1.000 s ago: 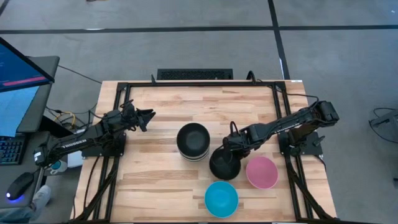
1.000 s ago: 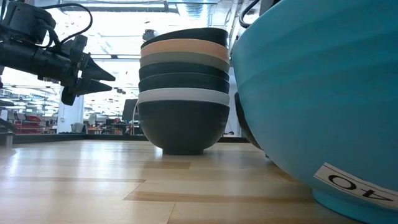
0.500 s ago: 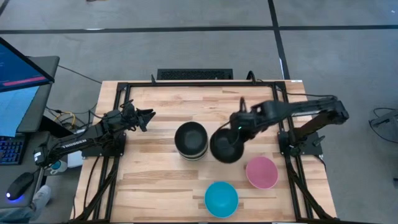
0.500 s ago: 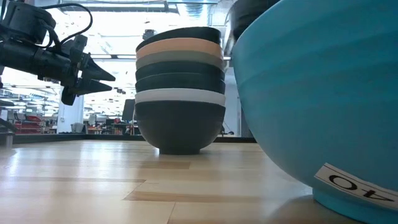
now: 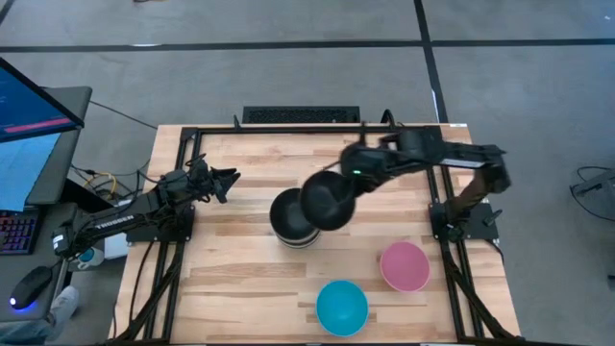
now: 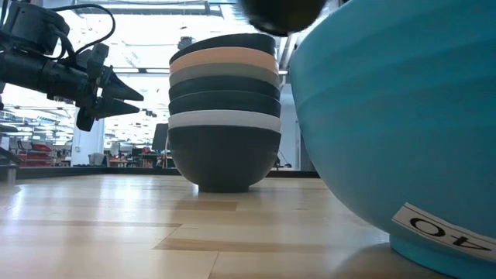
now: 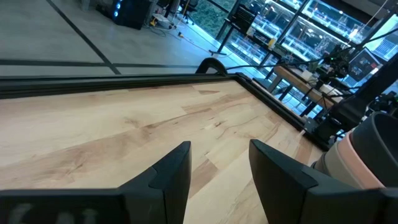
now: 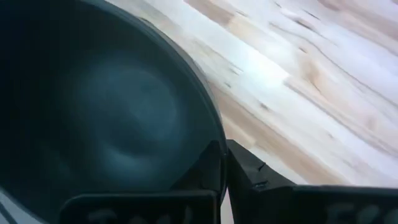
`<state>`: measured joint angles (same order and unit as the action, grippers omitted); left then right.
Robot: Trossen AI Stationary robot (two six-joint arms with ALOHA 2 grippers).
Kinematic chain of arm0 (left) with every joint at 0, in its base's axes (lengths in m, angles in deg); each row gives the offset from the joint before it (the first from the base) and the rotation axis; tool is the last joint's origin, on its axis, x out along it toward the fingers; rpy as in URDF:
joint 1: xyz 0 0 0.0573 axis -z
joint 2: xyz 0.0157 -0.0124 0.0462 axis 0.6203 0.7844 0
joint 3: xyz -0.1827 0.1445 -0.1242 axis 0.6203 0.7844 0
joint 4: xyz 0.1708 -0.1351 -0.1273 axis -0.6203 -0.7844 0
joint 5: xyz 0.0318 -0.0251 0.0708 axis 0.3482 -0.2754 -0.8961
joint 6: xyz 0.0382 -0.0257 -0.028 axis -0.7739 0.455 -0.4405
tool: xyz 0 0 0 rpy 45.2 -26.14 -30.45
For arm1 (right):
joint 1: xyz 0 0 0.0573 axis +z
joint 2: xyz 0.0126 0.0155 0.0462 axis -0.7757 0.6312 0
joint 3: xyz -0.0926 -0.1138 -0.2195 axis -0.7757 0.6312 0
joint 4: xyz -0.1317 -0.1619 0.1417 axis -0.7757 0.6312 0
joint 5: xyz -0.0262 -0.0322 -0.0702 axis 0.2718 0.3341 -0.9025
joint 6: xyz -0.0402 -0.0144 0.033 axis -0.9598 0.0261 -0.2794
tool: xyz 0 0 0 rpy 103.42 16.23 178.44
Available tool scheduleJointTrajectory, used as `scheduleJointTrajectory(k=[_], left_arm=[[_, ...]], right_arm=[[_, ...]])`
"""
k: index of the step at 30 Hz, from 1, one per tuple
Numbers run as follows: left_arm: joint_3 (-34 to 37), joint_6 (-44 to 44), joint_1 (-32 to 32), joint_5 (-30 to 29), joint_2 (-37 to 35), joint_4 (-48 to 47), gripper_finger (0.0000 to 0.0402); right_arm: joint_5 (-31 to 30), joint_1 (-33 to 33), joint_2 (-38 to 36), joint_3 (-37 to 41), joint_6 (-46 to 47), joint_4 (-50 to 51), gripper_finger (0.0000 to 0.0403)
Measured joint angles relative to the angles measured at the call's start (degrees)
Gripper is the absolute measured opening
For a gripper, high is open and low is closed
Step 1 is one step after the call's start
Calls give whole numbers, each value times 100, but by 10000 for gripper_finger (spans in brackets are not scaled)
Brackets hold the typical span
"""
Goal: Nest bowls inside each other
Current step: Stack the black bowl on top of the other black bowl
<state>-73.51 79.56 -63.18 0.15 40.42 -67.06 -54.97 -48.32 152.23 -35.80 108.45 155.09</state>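
Since a second ago, when it sat low beside the pink bowl [image 5: 405, 266], the black bowl [image 5: 327, 199] has been lifted by the right hand [image 5: 354, 179], clamped on its rim, over to the stack [image 5: 291, 223], so nesting looks close. Blue bowl [image 5: 342, 307] and the pink one sit empty on the desk [image 5: 240, 288]. Left hand [image 5: 229, 180] waits apart, fingers spread.

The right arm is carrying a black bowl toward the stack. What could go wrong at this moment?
1. The right gripper pinches the black bowl only at its rim, so it could slip or tilt.
2. The bowl hangs off-centre beside the stack; lowered there, it might catch the rim and push the stack.
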Motion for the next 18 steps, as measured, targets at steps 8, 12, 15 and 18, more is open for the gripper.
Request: scheduleJointTrajectory(k=[8, 12, 15, 18], left_arm=[[0, 0, 0, 0, -1, 0, 153], [0, 0, 1, 0, 0, 0, 153], [0, 0, 0, 0, -1, 0, 153], [0, 0, 0, 0, -1, -24, 153]], right_arm=[[546, -379, 1336, -1517, -946, 58, 24], [706, -567, 1801, -2000, -1235, 328, 30], [833, -672, 2054, -2135, -1336, 488, 25], [944, -719, 2247, -2150, -1433, 507, 21]])
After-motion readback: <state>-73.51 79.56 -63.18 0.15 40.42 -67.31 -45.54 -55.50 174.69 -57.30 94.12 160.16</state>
